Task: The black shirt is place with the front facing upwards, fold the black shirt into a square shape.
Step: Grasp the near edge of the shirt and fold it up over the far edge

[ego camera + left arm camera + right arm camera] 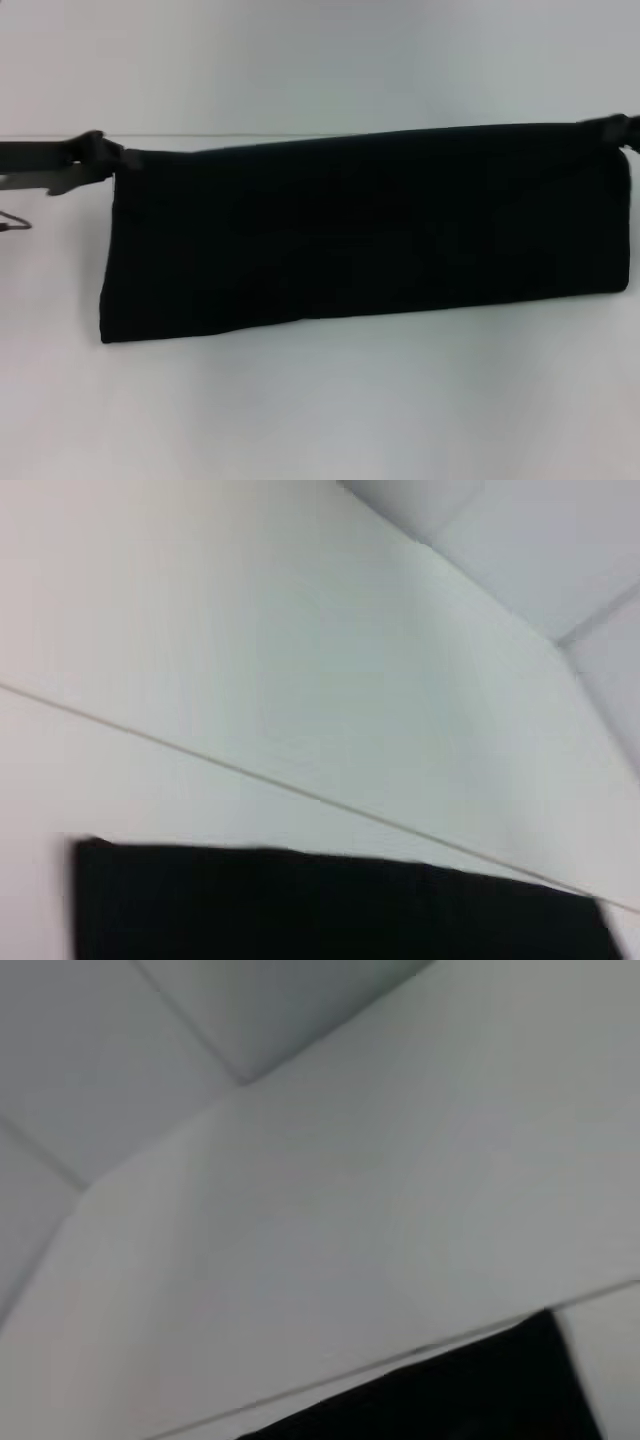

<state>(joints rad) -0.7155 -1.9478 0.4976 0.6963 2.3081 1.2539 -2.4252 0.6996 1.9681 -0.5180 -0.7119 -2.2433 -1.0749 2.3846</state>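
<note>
Black shirt (365, 235) hangs as a band, corners clamped in left gripper (108, 155) and right gripper (622, 128) fingers, lettering hidden.

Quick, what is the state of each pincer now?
Left pincer: closed on the black shirt, far left corner.
Right pincer: closed on its far right corner.

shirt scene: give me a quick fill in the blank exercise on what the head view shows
1. The shirt is the colour ____.
2. The left gripper is at the shirt's upper ____ corner in the head view.
3. The right gripper is at the shirt's upper ____ corner.
4. The shirt forms a long band running ____ across the table.

Missing words: black; left; right; sideways
</note>
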